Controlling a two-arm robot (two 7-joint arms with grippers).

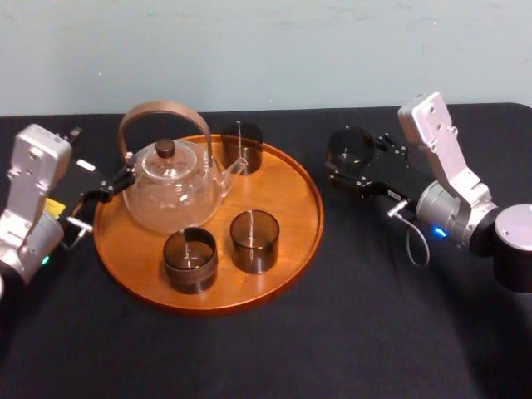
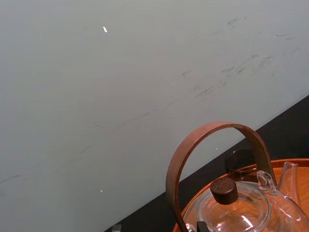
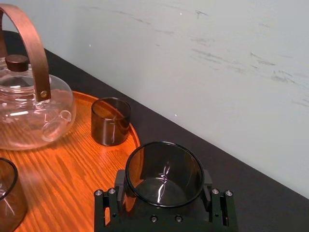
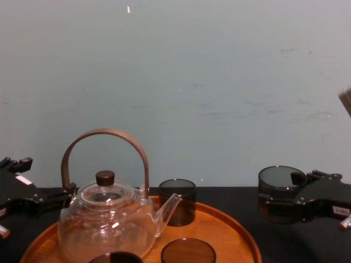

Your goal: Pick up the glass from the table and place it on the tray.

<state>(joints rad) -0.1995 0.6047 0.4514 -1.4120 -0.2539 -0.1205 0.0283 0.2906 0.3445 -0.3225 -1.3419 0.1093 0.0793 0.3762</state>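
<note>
The left gripper (image 1: 106, 189) sits at the tray's (image 1: 291, 199) left rim, beside the teapot (image 1: 173, 195). Right of the tray, the right gripper (image 1: 353, 170) pinches the glass (image 3: 164, 169) between its jaws (lifted or not, unclear). This looks like the carrying step. Next, move it leftward over the rim onto bare wood.

I see a pale blue-green wall (image 1: 266, 50) rising directly behind the table (image 1: 349, 349), plain and matte, marked with faint dark scuffs and streaks. Black cloth covers the table to its far edge, where it meets the wall. The light is soft and even.
</note>
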